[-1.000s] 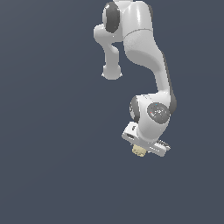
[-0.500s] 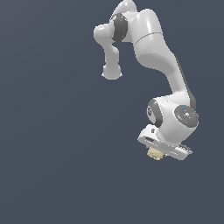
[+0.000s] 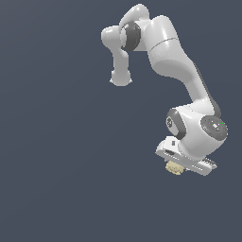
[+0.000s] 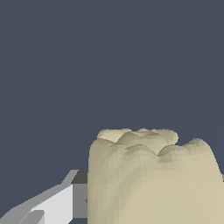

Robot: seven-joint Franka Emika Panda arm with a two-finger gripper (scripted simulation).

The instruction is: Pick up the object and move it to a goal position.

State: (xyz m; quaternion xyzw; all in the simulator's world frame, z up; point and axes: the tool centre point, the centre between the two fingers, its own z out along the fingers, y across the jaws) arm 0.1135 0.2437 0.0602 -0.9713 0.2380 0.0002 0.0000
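in the wrist view the pale block (image 4: pixel 153 179) ran off the frame's edge and hid one finger of the gripper (image 3: pixel 176 166) behind it. in the exterior view the fingertips around the block were too small to tell apart, and the arm's base was in view.

Arm (image 3: pixel 176 61) bent, end effector (image 3: pixel 176 166) downward

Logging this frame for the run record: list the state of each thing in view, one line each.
object: held off the ground at the gripper, pale beige, lumpy top.
gripper: shut on the object, one finger visible beside it.
arm: bent, reaching down toward the exterior view's right.
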